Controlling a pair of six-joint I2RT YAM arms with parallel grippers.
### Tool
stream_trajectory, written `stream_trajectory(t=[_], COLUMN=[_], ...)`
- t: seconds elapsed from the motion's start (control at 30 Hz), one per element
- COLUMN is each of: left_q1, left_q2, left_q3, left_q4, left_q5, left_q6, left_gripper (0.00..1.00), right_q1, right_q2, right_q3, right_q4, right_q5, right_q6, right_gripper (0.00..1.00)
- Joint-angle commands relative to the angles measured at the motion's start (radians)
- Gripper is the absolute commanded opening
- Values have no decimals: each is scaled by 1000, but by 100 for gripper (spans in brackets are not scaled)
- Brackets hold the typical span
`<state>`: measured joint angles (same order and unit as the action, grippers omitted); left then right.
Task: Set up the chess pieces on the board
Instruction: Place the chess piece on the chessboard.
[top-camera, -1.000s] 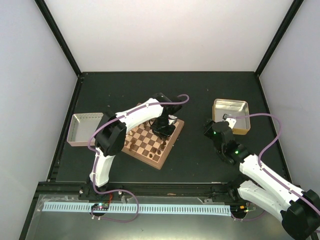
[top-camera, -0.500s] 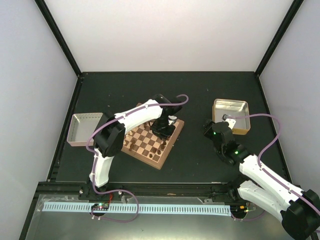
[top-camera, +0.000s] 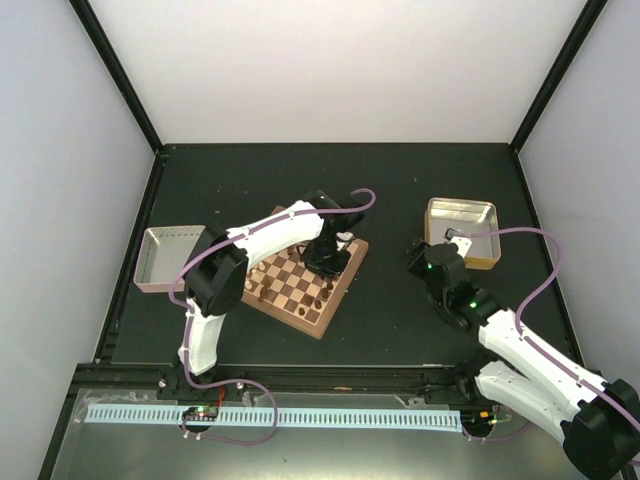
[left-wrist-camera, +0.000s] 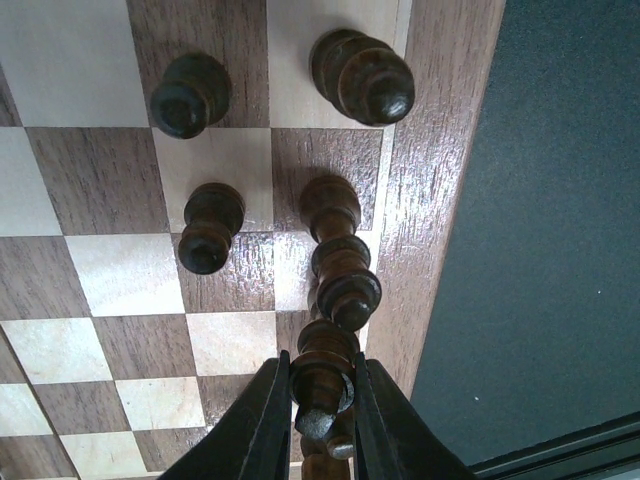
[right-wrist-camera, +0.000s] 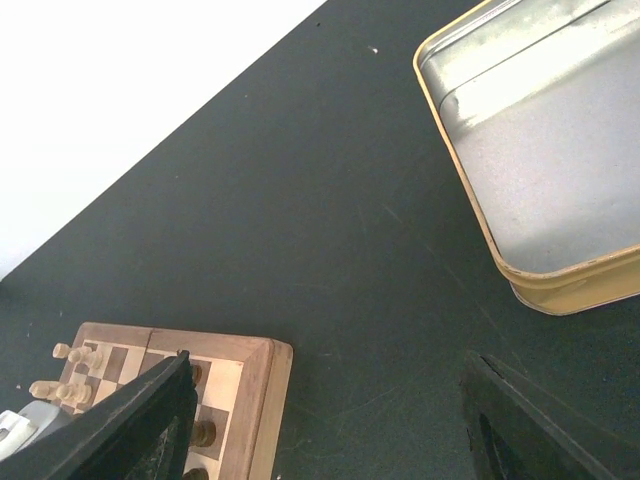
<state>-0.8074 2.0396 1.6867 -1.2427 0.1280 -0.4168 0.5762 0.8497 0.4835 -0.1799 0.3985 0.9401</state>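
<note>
The board (top-camera: 300, 290) lies mid-table, checkered with a reddish-brown border (left-wrist-camera: 440, 170). In the left wrist view my left gripper (left-wrist-camera: 320, 400) is shut on a dark brown chess piece (left-wrist-camera: 322, 372), held over the board's right-hand file. Just ahead of it along that file stand more dark pieces (left-wrist-camera: 345, 280), with a dark pawn (left-wrist-camera: 208, 228) one file to the left. From above, the left gripper (top-camera: 325, 262) sits over the board's far right corner. My right gripper (right-wrist-camera: 325, 420) hangs open over bare table, holding nothing. Pale pieces (right-wrist-camera: 68, 372) show at the board's far side.
A gold-rimmed metal tray (top-camera: 462, 232) (right-wrist-camera: 540, 150) stands right of the board, just beyond the right gripper (top-camera: 420, 255). A pale plastic basket (top-camera: 172, 258) stands at the left. Dark mat surrounds the board.
The left arm has barely moved with the dark piece still gripped. The right arm has not moved.
</note>
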Motion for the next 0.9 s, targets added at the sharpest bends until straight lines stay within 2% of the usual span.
stream_trajectory(t=[0.0,0.13,0.73,0.87], left_q1=[-9,-10,-12,-12], left_q2=[-31,-33,-64,-83], left_q3=[-12,-13,-9,-17], left_q4=[28,33,38,55], left_q5=[-37,-37,26,13], left_q6=[-26,-32,-9,-9], left_gripper=[12,13,44,46], right_q1=[-8,-8,-15,-15], right_q2=[2,6,11,9], right_q3=[-10,-11,-3,6], right_q4=[26,30,25,15], right_q5=[8,5,-12,-24], right_q6=[-13,-14,-16,-21], right_gripper=[73,73,73,73])
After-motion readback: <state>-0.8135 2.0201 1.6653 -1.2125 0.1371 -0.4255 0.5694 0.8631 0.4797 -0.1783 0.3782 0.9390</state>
